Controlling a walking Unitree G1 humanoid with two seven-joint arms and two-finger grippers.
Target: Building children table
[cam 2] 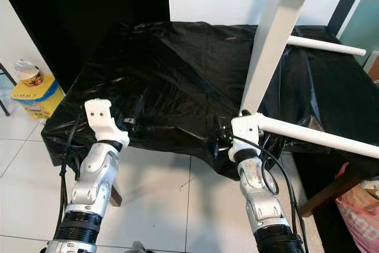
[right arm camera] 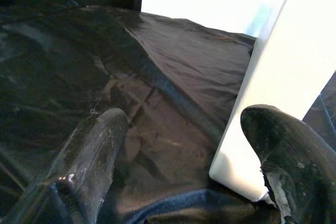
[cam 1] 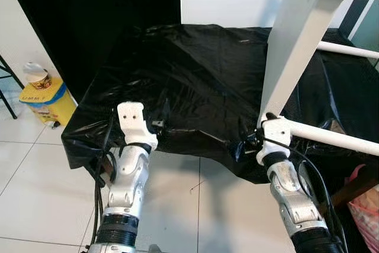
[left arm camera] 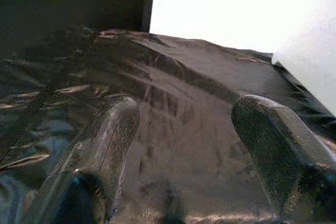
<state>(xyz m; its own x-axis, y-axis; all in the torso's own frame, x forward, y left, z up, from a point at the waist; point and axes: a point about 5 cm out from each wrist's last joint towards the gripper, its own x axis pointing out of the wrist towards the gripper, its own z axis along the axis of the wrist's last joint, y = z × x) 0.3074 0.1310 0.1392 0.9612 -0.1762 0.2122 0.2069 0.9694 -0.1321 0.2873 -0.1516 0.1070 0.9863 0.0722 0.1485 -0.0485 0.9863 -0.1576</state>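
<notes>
White tabletop beside R gripper (right arm camera: 199,145) jaws spread wide, L gripper (left arm camera: 184,145) jaws wide, empty

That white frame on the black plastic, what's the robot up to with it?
The robot is building a children's table on a surface draped in black plastic sheet. Its right gripper is open beside the lower corner of the white tabletop, stood on its edge, one finger against it. Its left gripper hovers open over the sheet, holding nothing.
</notes>
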